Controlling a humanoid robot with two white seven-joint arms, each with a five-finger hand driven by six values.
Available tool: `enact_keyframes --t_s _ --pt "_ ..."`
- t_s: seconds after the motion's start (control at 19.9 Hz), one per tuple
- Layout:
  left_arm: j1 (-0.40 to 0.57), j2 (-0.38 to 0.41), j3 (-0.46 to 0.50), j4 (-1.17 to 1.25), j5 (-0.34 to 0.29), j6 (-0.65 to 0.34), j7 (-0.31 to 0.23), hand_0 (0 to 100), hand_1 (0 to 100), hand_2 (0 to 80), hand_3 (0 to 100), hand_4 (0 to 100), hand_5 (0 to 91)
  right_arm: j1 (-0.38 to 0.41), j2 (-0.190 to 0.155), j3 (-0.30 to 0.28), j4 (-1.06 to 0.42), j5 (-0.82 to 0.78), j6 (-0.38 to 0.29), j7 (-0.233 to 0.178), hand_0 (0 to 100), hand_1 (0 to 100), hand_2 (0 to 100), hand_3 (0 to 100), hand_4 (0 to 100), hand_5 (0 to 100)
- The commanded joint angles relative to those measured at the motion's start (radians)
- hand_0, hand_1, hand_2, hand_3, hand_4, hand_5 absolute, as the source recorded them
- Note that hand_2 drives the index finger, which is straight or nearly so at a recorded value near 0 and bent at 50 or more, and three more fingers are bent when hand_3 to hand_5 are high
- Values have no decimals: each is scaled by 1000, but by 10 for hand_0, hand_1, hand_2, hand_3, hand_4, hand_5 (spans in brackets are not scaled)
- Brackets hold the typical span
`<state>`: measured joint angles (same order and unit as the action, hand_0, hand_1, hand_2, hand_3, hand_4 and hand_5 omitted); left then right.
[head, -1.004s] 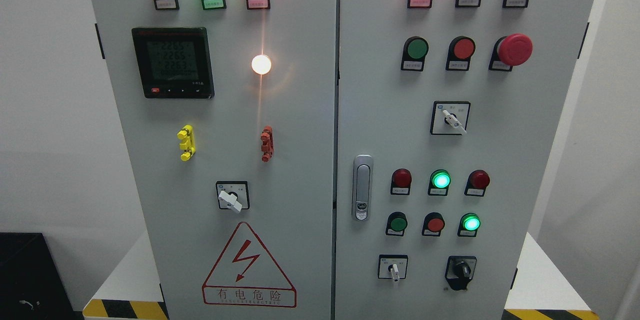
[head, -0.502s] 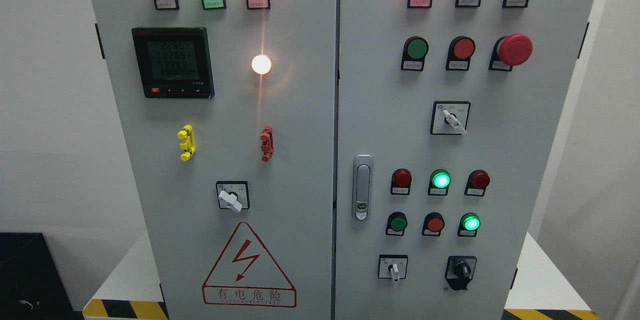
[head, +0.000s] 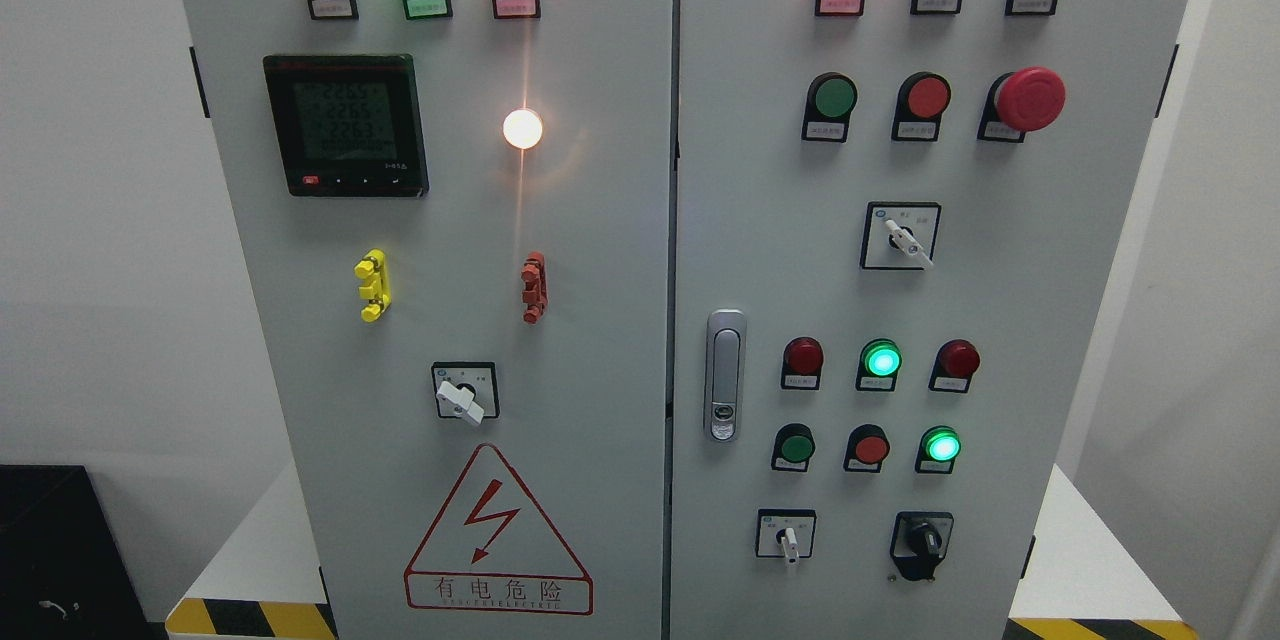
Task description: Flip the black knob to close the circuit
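Note:
The black knob [head: 922,542] sits at the lower right of the grey electrical cabinet's right door [head: 1050,320], its handle pointing roughly straight down. Left of it is a small white selector switch [head: 787,540]. Above them, two green lamps [head: 882,360] [head: 941,445] glow. Neither of my hands shows anywhere in the head view.
The left door carries a meter display [head: 347,125], lit yellow, green and orange lamps, a white lamp [head: 522,128], a white rotary switch [head: 461,398] and a red warning triangle [head: 497,540]. A red mushroom stop button [head: 1030,99] juts out at upper right. A door handle [head: 725,375] sits mid-cabinet.

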<state>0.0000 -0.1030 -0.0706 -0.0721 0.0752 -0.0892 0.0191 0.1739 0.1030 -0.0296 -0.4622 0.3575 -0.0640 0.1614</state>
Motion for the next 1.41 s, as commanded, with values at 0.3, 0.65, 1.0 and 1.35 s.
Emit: enact_keyframes --t_s 0.3,0.65,1.0,1.35 --pt "6 0 0 0 0 0 1 120 556 0 0 0 0 -1 3 -102 -505 363 49 -3 0 0 355 478 416 224" --pt "6 0 0 0 0 0 1 120 556 0 0 0 0 3 15 -131 -719 527 62 -2 0 0 549 731 582 409" --pt "6 0 0 0 0 0 1 120 556 0 0 0 0 1 15 -130 -939 673 52 -5 0 0 761 879 685 567" --pt "6 0 0 0 0 0 1 120 556 0 0 0 0 -1 17 -122 -1151 820 66 -3 0 0 891 1000 800 742"
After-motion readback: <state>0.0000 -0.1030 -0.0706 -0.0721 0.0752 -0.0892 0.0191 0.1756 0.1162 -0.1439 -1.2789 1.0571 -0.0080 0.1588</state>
